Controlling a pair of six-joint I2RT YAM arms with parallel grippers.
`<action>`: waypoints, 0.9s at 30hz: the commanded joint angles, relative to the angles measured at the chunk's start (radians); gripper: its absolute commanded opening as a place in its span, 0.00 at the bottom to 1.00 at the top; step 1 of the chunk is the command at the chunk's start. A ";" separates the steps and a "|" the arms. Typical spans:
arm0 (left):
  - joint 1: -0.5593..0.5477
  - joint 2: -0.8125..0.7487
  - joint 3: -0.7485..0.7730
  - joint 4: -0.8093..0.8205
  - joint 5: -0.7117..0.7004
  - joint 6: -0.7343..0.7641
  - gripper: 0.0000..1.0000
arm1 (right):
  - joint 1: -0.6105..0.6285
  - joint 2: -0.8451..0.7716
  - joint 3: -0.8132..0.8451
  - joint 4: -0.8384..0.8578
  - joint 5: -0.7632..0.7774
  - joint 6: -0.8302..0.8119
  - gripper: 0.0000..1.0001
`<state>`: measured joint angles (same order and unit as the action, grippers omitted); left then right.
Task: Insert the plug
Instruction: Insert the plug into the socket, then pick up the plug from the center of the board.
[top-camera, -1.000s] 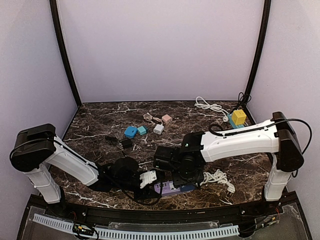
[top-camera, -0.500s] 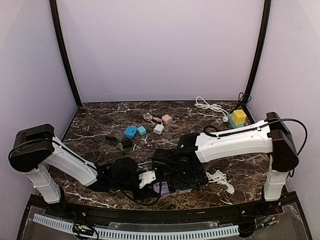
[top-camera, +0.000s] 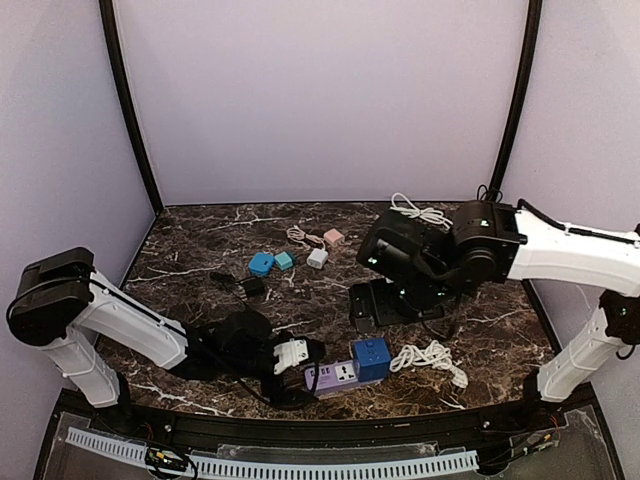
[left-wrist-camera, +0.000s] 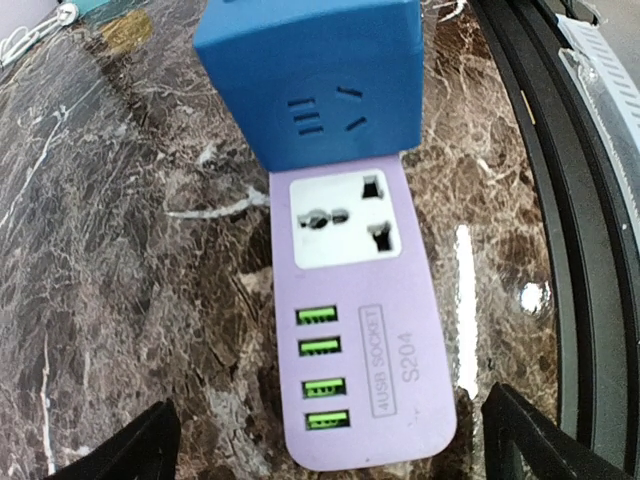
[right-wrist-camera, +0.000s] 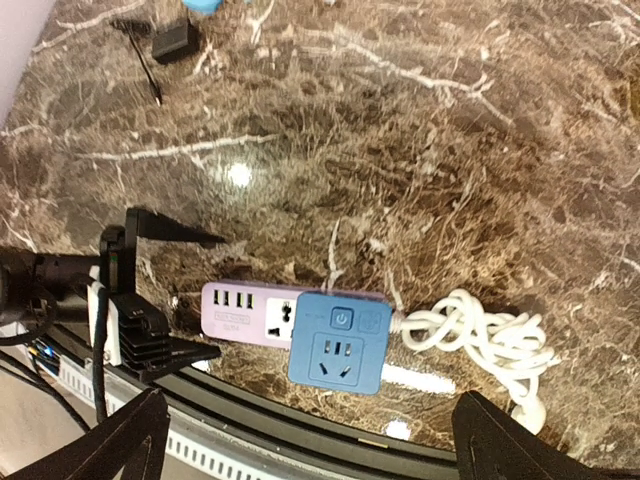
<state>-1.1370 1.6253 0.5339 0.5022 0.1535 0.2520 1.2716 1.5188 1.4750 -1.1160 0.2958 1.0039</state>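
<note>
The blue plug (top-camera: 371, 358) stands on the right end of the purple strip (top-camera: 330, 377), near the front edge of the table (top-camera: 200, 250). Beside it, one socket and four USB ports (green inside) are free. The left gripper (left-wrist-camera: 330, 400) lies low at the strip's USB end, its fingers spread wide on either side and apart from it. The right gripper (right-wrist-camera: 310, 398) hangs well above, fingers spread and holding nothing. A white cable (top-camera: 430, 357) lies coiled just right of the plug.

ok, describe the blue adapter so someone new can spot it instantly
Go to the near edge of the marble table, where a lilac power strip lies flat. The blue adapter is the cube on its right end; the other blue blocks farther back lie loose.
</note>
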 joint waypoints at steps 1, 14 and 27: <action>0.001 -0.089 0.091 -0.197 0.008 0.107 1.00 | -0.064 -0.126 -0.071 0.094 0.096 -0.098 0.99; 0.540 -0.005 0.777 -1.075 0.082 -0.092 0.89 | -0.190 -0.290 -0.187 0.298 0.127 -0.270 0.99; 0.740 0.520 1.329 -1.304 -0.127 -0.080 0.95 | -0.202 -0.184 -0.188 0.306 0.067 -0.277 0.99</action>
<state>-0.3920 2.0846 1.7733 -0.7277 0.0132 0.1833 1.0782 1.3006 1.2781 -0.8314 0.3840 0.7376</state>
